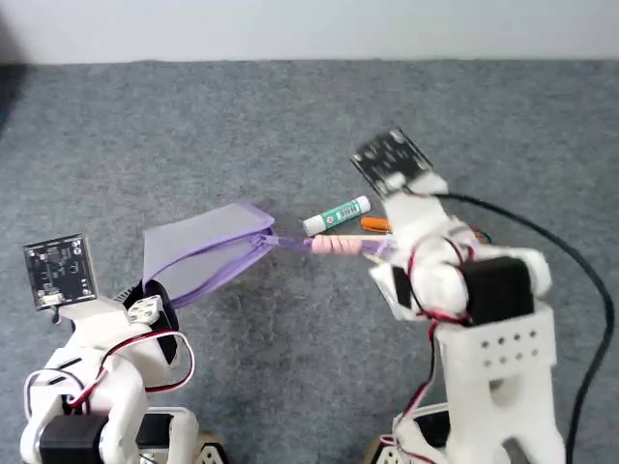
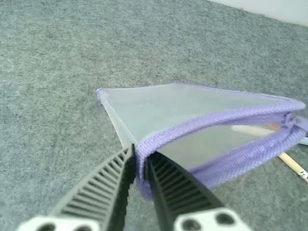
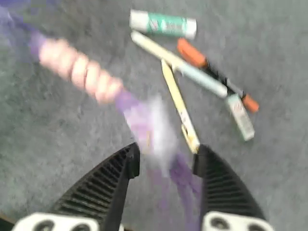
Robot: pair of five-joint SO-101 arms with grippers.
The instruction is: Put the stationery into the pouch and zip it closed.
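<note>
a: status? biggest first.
b: grey fuzzy surface [image 1: 290, 116]. both my arms sit at its near edge.
a: pouch?
b: purple pouch [image 1: 203, 246] lies mid-surface between my arms. walls are translucent, with a purple zip along one long edge. the zip gapes along most of its length, and the slider is at the end toward my right arm.
a: left side?
b: left pincer [image 2: 138, 156] is pressed together on the zip edge, at the pouch end nearest my left arm. the fabric is pinched between both fingers.
a: right?
b: right pincer [image 3: 166, 156] is spread, well above the surface. the charm's purple cord runs between the fingers. it's blurred there, so i can't tell if either finger touches it.
a: charm?
b: pull charm [image 1: 338, 246] is pink and ribbed. it lies in line with the zip, between the pouch end and my right pincer.
a: stationery?
b: on the surface, just beyond the charm.
- glue stick [image 3: 162, 24]: white with a green label, on its side, farthest from my pincer.
- orange-capped pen [image 3: 216, 77] and pale pen [image 3: 178, 65]: side by side, close together.
- yellow pencil [image 3: 179, 103]: one end meets the pale pen, the other ends just beside one of my right fingers in the right wrist view.
a: anything inside the pouch?
b: a pale shape shows through the wall in the left wrist view. can't tell if it's inside or behind.
</note>
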